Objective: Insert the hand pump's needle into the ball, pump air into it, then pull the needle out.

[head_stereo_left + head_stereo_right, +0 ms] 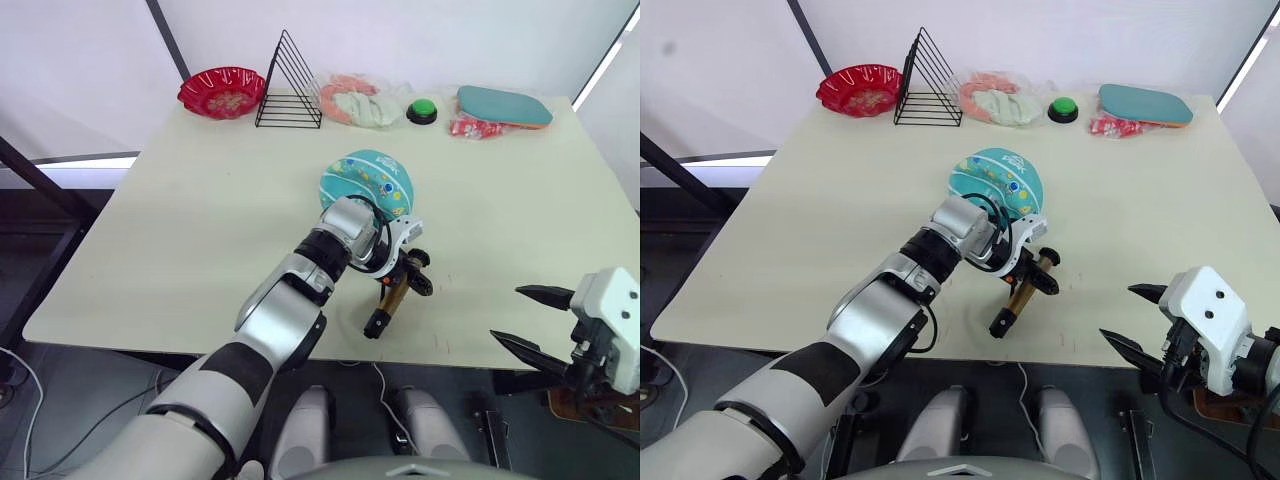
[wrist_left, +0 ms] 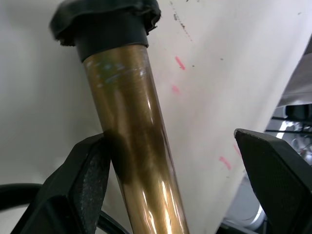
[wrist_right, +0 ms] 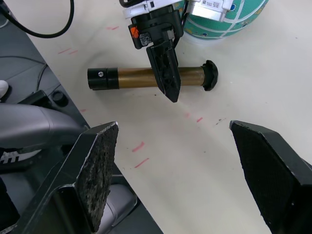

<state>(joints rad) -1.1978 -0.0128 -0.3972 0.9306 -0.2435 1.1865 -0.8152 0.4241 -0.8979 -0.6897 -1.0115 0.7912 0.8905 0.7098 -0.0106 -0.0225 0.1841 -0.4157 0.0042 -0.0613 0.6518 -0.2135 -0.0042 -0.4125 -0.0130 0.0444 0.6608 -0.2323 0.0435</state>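
The pump (image 3: 151, 78) lies flat on the counter (image 1: 200, 230) just in front of the ball (image 1: 368, 182), within the left arm's reach, so the barrel can be taken first. The left claw (image 2: 170, 161) is spread astride the gold barrel, one finger touching it, not yet pinching. The right claw (image 1: 535, 322) hangs spread and empty off the counter's near edge.
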